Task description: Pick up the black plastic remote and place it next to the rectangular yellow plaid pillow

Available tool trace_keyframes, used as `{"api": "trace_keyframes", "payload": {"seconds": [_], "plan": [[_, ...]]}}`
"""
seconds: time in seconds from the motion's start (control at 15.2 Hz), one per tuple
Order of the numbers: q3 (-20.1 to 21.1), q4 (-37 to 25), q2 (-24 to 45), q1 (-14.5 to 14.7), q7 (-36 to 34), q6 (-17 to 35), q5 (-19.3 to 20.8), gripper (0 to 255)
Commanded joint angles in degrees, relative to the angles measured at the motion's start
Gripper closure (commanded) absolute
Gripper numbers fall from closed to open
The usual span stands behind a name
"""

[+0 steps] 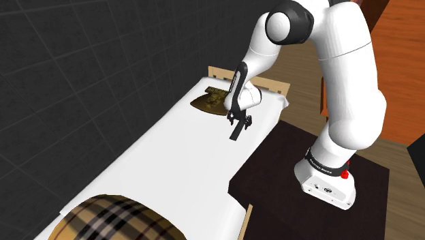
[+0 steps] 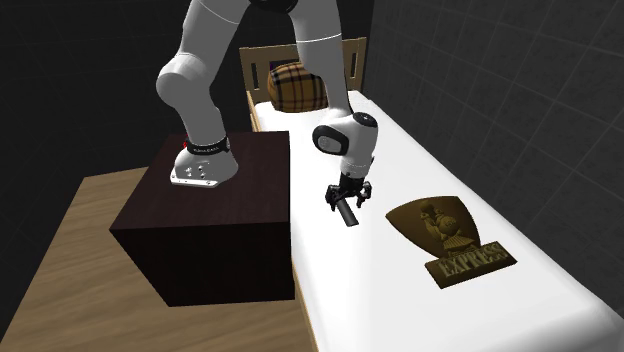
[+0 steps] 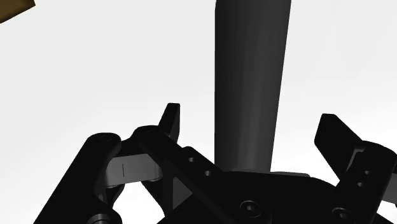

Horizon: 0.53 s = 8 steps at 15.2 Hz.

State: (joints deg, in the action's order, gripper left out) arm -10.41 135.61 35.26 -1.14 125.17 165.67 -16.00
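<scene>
I see the black remote (image 3: 251,70) as a long dark bar running straight out between the fingers (image 3: 170,121). The gripper (image 3: 251,127) stands open astride it, with white sheet showing on both sides, so nothing is clasped. It sits over the white bed (image 2: 420,160), near the edge by the dark stand (image 2: 210,220). Just beside the remote lies a gold-brown shield-shaped cushion (image 2: 448,235) lettered "EXPRESS". The yellow plaid pillow (image 2: 293,88) is well apart, at the bed's other end. The lettering on the arm's base band is too small for me to read.
</scene>
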Motion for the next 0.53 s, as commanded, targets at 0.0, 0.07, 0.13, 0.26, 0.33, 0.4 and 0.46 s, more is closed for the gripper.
{"api": "trace_keyframes", "payload": {"seconds": [0.0,0.07,0.13,0.26,0.33,0.4,0.46], "plan": [[0.0,0.0,0.0,0.0,0.0,0.0,0.0,0],[0.0,0.0,0.0,0.0,0.0,0.0,0.0,255],[0.0,0.0,0.0,0.0,0.0,0.0,0.0,255],[0.0,0.1,-0.1,0.0,0.0,0.0,0.0,255],[0.0,0.0,0.0,0.0,0.0,0.0,0.0,255],[0.0,-0.1,0.1,0.0,0.0,0.0,0.0,255],[0.0,-0.1,0.0,0.0,0.0,-0.1,0.0,255]]}}
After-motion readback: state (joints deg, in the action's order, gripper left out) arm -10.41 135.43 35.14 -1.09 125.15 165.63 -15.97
